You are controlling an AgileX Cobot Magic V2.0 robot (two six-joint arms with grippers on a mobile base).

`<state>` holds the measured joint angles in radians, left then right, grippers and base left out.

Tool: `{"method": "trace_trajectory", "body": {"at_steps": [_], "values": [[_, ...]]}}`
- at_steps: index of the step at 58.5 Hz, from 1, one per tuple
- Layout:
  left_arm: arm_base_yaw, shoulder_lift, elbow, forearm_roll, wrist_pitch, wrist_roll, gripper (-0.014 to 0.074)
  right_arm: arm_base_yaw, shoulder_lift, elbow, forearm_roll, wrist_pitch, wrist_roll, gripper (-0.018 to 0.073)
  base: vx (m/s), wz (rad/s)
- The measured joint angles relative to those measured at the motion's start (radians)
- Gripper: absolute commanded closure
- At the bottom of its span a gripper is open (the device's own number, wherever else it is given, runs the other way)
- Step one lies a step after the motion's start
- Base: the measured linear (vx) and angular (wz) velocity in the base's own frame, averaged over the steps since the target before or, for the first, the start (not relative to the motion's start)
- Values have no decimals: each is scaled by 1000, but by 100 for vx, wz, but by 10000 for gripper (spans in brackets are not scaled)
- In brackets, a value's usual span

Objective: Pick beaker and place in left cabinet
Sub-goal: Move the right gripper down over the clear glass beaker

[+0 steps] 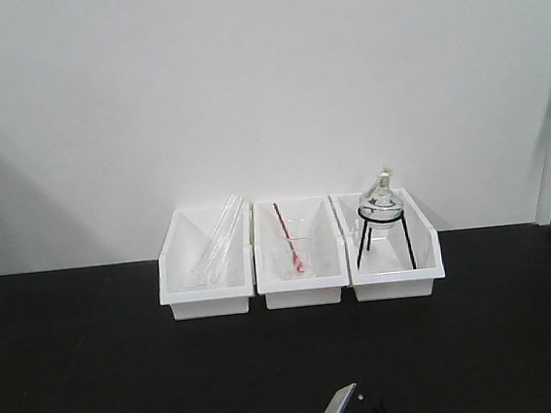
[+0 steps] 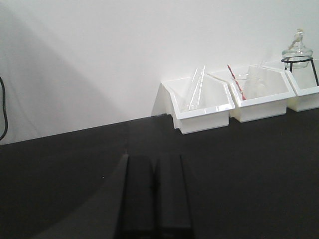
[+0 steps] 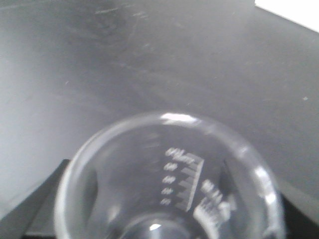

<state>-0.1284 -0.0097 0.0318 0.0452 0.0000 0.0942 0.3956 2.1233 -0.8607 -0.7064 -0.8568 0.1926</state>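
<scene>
The beaker [image 3: 169, 184], clear glass with white printed marks on its side, fills the lower part of the right wrist view, its mouth turned toward the camera. My right gripper [image 3: 172, 214] is shut on it, with a dark finger showing at each side of the glass. It hangs just above the black tabletop [image 3: 149, 64]. In the left wrist view my left gripper [image 2: 154, 162] is shut, its two dark fingers pressed together with nothing between them, well above the table. The left cabinet is the left white bin.
Three white bins stand in a row against the white wall. The left bin [image 1: 206, 272] holds glass tubes, the middle bin [image 1: 300, 263] a beaker with a red rod, the right bin [image 1: 392, 254] a flask on a black tripod. A grey arm part [image 1: 336, 410] shows at the bottom edge.
</scene>
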Motion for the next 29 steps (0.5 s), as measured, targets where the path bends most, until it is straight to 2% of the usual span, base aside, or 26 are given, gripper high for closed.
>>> {"method": "trace_trajectory", "body": {"at_steps": [6,12,13,14,16,21,29], "values": [[0,0,0,0,0,0,595,0,0,-3,13,3,32,152,0,0],[0,0,0,0,0,0,595,0,-20,-3,9,30,79,274,0,0],[0,0,0,0,0,0,595,0,-25,-3,6,37,86,305,0,0],[0,0,0,0,0,0,595,0,-94,-3,-28,89,115,455,0,0],[0,0,0,0,0,0,595,0,-120,-3,-44,101,129,491,0,0],[0,0,0,0,0,0,595,8,-204,-5,-93,138,170,574,0,0],[0,0,0,0,0,0,595,37,-337,-26,-167,204,263,571,0,0]]}}
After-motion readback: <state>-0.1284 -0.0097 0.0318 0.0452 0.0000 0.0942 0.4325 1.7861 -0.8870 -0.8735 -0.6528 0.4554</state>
